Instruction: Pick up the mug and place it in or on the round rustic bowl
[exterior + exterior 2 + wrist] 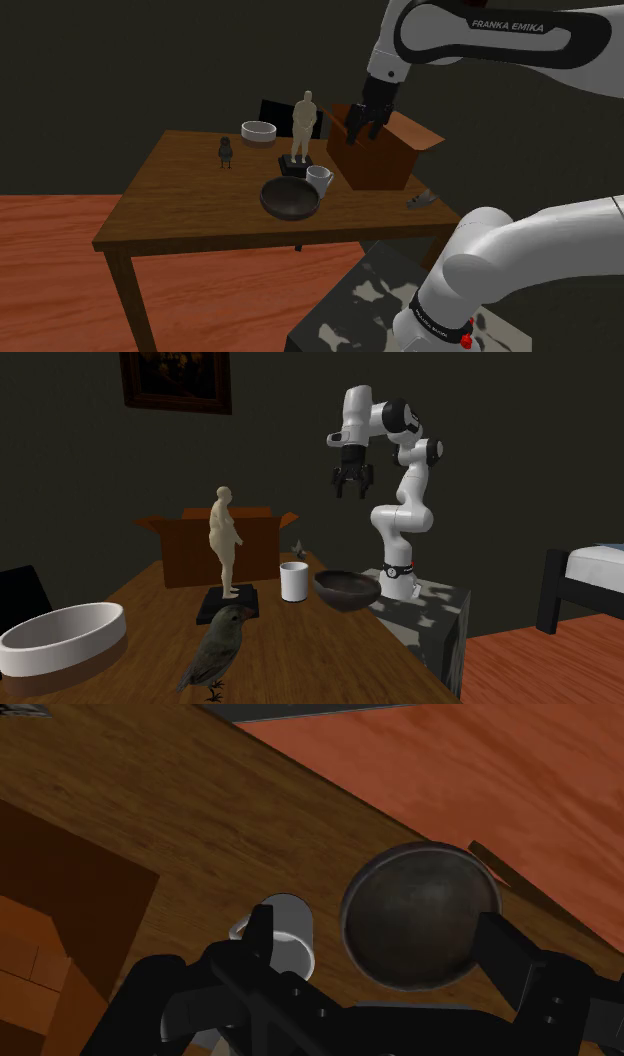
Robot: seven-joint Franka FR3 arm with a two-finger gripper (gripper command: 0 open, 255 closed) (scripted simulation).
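A white mug (319, 180) stands upright on the wooden table (190, 205), right beside a dark round bowl (290, 198) that looks empty. In the second exterior view the mug (293, 581) is left of the bowl (347, 590). My gripper (365, 128) hangs high above the table, open and holding nothing, over the cardboard box in the shoulder view. The second exterior view has the gripper (351, 492) well above the bowl. Looking down from the wrist, the mug (285, 929) lies by one finger (262, 932) and the bowl (420, 914) sits between the fingers, far below.
An open brown cardboard box (380, 148) stands at the table's right end. A tan figurine (304, 125) on a black base rises just behind the mug. A white bowl (259, 131) and a small dark bird (226, 152) sit farther back. A small grey object (420, 200) lies near the box.
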